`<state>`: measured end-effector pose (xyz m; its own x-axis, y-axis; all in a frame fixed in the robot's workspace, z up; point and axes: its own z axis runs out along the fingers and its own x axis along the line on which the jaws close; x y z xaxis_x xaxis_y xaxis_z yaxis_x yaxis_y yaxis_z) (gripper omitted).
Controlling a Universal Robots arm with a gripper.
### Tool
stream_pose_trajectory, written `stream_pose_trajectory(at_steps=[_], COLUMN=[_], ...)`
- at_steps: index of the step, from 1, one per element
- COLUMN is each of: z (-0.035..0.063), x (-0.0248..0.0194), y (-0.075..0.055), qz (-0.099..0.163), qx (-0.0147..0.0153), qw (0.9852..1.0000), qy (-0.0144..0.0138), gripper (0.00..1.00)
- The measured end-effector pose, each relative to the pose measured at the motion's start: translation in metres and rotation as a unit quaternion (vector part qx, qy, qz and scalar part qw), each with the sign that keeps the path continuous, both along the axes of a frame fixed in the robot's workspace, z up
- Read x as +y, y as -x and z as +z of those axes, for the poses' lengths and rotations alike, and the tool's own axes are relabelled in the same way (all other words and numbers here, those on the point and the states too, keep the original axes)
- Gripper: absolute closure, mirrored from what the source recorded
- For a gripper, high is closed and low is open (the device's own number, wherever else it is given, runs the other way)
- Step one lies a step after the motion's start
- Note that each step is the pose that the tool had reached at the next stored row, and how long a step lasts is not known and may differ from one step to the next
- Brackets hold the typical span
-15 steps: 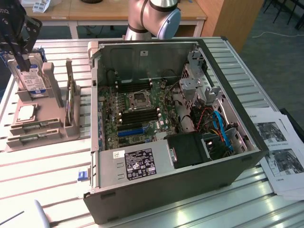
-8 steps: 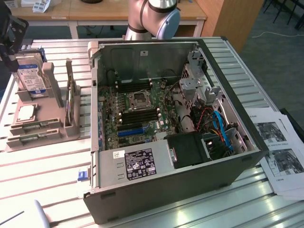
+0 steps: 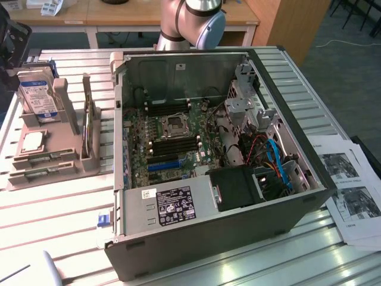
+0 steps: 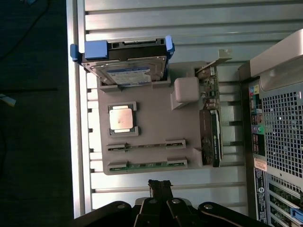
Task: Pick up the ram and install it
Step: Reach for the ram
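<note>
Ram (image 4: 142, 165) edge-on, mostly inside holder (image 4: 156, 120)

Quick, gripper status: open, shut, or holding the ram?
Gripper: shut, holding nothing. The ram lies in its slot on the grey tray, just ahead of the fingertips.

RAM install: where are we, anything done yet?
Done: nothing that shows. The ram lies in the grey parts holder, in the slot nearest the gripper. In hand: nothing; the gripper is shut and empty, hovering near that end of the holder. Left: both the pick and the install; in the open PC case, the motherboard's black memory slots look unfilled.
</note>
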<state>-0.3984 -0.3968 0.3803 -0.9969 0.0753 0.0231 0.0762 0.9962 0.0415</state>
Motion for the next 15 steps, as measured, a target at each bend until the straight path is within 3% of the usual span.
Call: stream_pose_trajectory(at_steps=[6, 11, 13, 15], z=[-0.0003, -0.0003, -0.0004, -0.0008], x=[0.0000, 0.0003, 0.0020, 0.0065], y=[0.012, 0.012, 0.012, 0.012], qz=[0.000, 0.000, 0.000, 0.000], qx=[-0.0001, -0.0001, 0.0000, 0.0000], qw=[1.0000, 1.0000, 1.0000, 1.0000], qy=[0.0000, 0.0000, 0.0000, -0.0001], gripper=[0.90, 0.90, 0.90, 0.90])
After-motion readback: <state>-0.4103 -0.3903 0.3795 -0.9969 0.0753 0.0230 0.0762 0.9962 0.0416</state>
